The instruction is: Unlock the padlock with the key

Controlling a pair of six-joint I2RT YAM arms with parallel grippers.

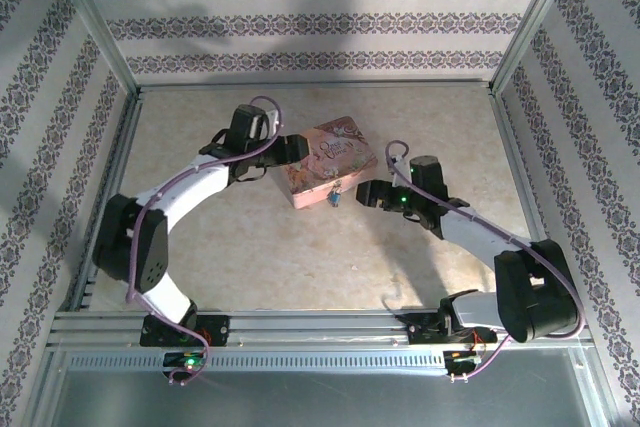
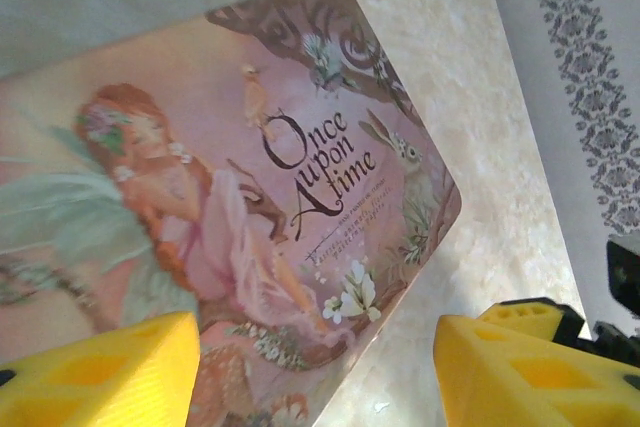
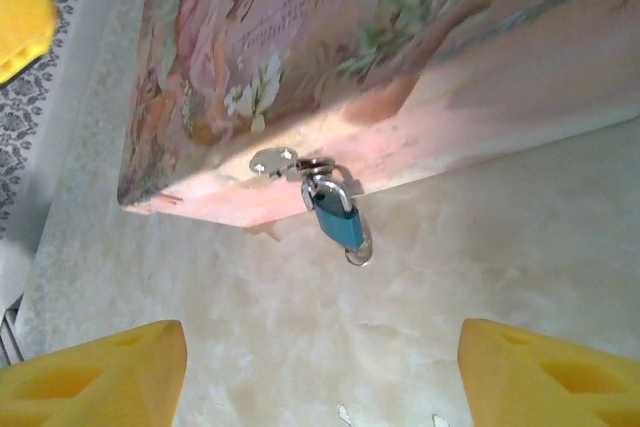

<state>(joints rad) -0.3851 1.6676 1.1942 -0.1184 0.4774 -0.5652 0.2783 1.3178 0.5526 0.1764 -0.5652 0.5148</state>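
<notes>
The padlock [image 3: 338,219], small with a blue body and a silver shackle, hangs from the hasp [image 3: 285,161] on the front wall of the pink picture box [image 3: 480,97]. A small round silvery piece [image 3: 358,246] sticks out of its lower end; it looks like the key's head. My right gripper [image 3: 320,387] is open, a short way in front of the padlock, touching nothing. From above, the padlock [image 1: 335,198] sits just left of the right gripper [image 1: 362,194]. My left gripper [image 2: 315,387] is open over the box lid's [image 2: 200,177] corner, at the box's left end [image 1: 290,152].
The pink box [image 1: 335,152] lies mid-table on the beige marbled tabletop [image 1: 260,247]. Metal frame rails [image 1: 300,322] and patterned walls [image 1: 300,22] close in the workspace. A yellow finger [image 3: 22,12] of the left gripper shows beyond the box's far end.
</notes>
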